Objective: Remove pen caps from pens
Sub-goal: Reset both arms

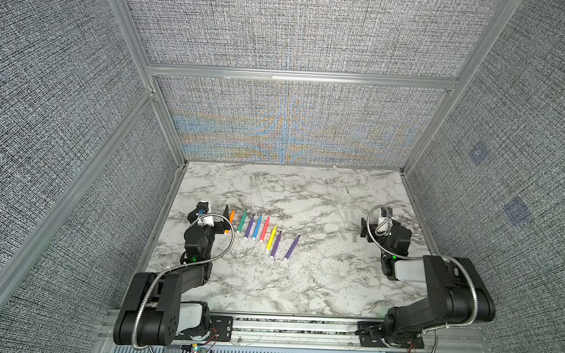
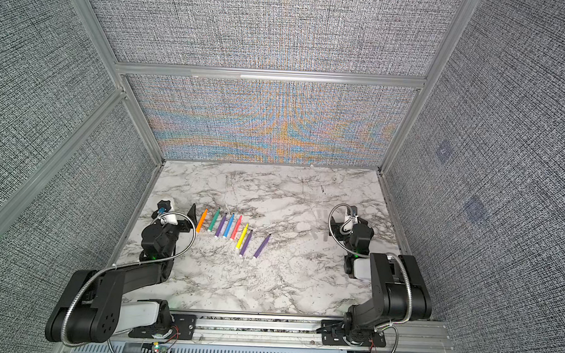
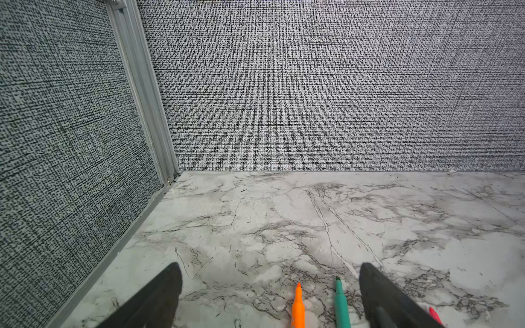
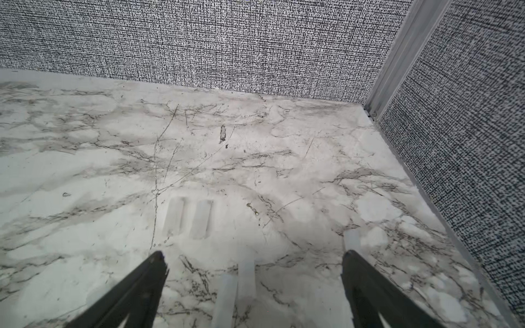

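1. in both top views the pens [image 1: 257, 227] lie uncapped in a row left of centre on the marble table [image 1: 302, 283]; the faint pen caps [image 1: 349, 216] lie at the right.
2. left wrist: the left gripper [image 3: 270, 265] gapes wide and empty, the orange pen [image 3: 297, 306] and green pen [image 3: 340, 301] showing between its jaws.
3. right wrist: the right gripper [image 4: 253, 252] spreads wide, holding nothing; pen caps [image 4: 203, 218] lie between and beyond its jaws.
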Motion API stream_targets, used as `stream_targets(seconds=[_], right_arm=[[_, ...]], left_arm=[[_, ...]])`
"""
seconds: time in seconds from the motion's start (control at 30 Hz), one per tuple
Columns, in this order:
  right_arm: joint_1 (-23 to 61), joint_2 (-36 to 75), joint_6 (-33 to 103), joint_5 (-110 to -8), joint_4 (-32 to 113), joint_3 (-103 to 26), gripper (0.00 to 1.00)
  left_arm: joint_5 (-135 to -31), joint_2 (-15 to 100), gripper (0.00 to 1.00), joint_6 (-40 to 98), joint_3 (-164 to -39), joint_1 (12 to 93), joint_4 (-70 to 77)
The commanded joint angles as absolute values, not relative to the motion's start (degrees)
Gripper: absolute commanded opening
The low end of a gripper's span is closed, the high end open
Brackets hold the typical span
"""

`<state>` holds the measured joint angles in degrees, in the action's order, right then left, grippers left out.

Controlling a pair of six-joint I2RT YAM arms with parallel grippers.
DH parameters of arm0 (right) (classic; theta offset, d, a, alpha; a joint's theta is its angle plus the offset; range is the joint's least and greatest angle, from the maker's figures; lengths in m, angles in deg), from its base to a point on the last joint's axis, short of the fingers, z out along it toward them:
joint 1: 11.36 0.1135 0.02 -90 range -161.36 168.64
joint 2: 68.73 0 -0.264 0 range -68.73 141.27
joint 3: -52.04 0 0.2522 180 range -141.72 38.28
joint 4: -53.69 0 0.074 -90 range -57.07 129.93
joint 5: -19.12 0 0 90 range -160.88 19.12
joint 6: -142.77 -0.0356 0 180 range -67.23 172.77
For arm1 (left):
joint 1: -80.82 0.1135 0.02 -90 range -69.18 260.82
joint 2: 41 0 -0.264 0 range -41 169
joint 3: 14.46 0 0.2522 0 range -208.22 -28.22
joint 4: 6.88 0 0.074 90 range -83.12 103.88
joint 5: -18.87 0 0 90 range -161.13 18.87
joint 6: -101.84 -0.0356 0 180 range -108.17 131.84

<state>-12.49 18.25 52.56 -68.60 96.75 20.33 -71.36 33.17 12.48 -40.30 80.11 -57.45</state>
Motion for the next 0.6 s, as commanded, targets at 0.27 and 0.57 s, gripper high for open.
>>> stream_targets(seconds=[0.27,0.57], right_arm=[[-12.5,18.7,52.5,-67.3,96.0,19.2,0.99],[-12.6,16.7,49.7,-73.7,102.6,24.2,0.99]], left_arm=[[-71.7,33.0,0.97,12.5,-40.6,80.1,-58.1],[-71.5,32.9,0.97,12.5,-40.1,80.1,-58.9]])
